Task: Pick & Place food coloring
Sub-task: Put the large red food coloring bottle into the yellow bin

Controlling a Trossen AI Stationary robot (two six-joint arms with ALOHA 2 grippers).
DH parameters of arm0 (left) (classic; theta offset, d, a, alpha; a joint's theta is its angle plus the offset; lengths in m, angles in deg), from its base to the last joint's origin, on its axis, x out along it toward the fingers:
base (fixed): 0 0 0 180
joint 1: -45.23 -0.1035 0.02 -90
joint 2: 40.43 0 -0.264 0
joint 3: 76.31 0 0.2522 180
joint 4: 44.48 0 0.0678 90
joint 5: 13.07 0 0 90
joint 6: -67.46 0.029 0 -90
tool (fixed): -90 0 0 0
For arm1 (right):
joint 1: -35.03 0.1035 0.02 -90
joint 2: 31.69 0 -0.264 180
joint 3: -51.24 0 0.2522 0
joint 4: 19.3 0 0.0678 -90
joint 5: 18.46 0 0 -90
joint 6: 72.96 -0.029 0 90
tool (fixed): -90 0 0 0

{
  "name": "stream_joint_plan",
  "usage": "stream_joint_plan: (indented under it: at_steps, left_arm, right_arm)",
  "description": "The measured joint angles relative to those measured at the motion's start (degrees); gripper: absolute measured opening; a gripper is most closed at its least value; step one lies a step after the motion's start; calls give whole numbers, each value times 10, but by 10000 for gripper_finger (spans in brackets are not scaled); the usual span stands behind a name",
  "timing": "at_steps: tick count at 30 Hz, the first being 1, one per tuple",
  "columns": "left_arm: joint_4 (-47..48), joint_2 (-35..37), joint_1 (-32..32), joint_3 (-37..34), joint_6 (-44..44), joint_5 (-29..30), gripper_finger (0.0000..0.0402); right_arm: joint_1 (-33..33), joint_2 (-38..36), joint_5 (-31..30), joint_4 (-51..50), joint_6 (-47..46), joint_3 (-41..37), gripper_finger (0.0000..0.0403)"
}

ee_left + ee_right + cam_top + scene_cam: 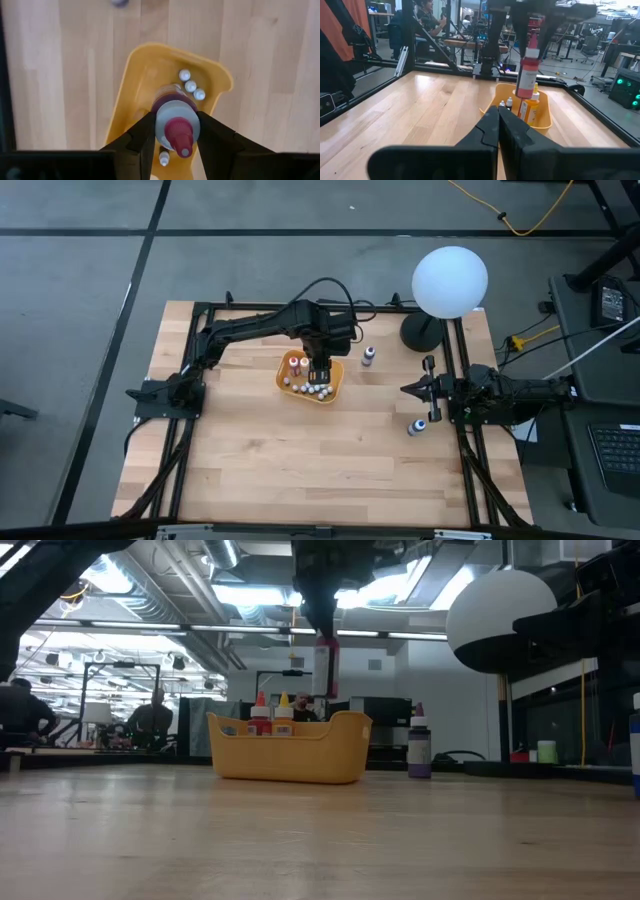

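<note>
- The left gripper (172, 137) is hanging above the orange tray (335, 383), near the middle of the wooden counter (280, 450), and is grasping a maroon-topped food coloring bottle (175, 125) between its two fingers (140, 137).
- In the low view that bottle (324, 665) is hanging upright in the air, clear of the tray's rim (290, 735).
- More food coloring bottles are standing inside the tray, among them red- and yellow-topped ones (271, 715), plus several small white-capped ones (191, 86).
- A purple-topped bottle (368, 356) is standing on the counter just beside the tray, on the side toward the right arm.
- A blue-topped bottle (415, 426) is standing near the right gripper (408, 389), well apart from the tray.
- The right gripper is waiting at the counter's right edge with its fingers (492, 125) clenched together, grasping nothing.
- A white globe lamp (450, 280) is standing at the far right corner.
</note>
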Motion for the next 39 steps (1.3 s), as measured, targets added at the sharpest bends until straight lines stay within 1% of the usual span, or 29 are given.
stream_joint_plan:
  at_steps: [5, 11, 17, 21, 27, 30, 33, 39]
  left_arm:
    - [-27, -1, -4, -59, 5, -16, 124]
    - [-99, -1, -15, -120, 12, -6, 118]
    - [-107, -1, -26, -163, 24, 5, 122]
    - [-123, 0, -31, -180, 32, 5, 118]
    - [-151, 0, -33, -204, 36, 6, 123]
    - [-162, -1, -33, -217, 37, 14, 120]
    - [-165, -1, -34, -218, 37, 21, 120]
    - [-166, -1, -35, -218, 37, 22, 132]
  right_arm:
    - [0, 0, 0, 0, 0, 0, 8]
    - [0, 0, 0, 0, 0, 0, 8]
    - [0, 0, 0, 0, 0, 0, 8]
    - [0, 0, 0, 0, 0, 0, 8]
    - [0, 0, 0, 0, 0, 0, 8]
    - [0, 0, 0, 0, 0, 0, 8]
    - [0, 0, 0, 0, 0, 0, 8]
    - [0, 0, 0, 0, 0, 0, 8]
